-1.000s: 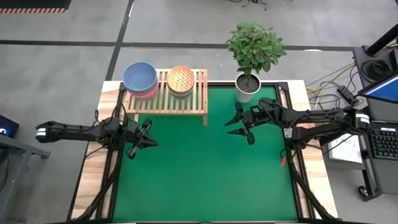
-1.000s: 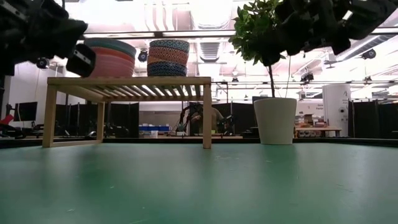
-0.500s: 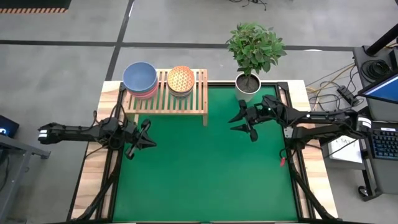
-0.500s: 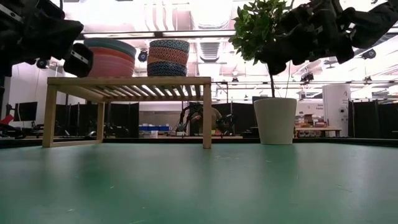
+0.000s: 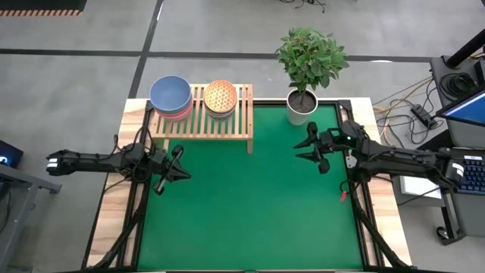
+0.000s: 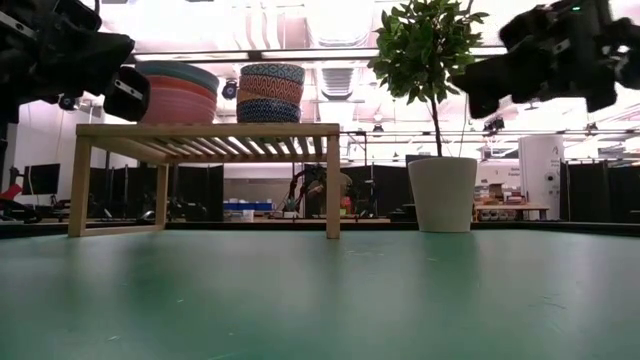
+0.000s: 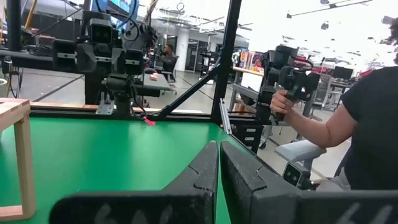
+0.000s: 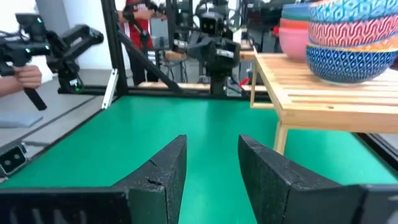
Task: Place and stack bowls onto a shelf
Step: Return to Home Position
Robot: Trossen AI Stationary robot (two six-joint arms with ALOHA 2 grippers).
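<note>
As the right claw (image 5: 305, 149) overhangs the green table (image 5: 250, 212), a person (image 7: 367, 118) grips equipment (image 7: 291, 78).

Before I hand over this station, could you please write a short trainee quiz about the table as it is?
1. How many stacks of bowls stand on the shelf?
2. True or false: the pot stands on the shelf.
3. Whose fingers are apart: A the left gripper, B the right gripper, C both?
Key: 1 two; 2 false, it stands on the table; 3 B.
</note>
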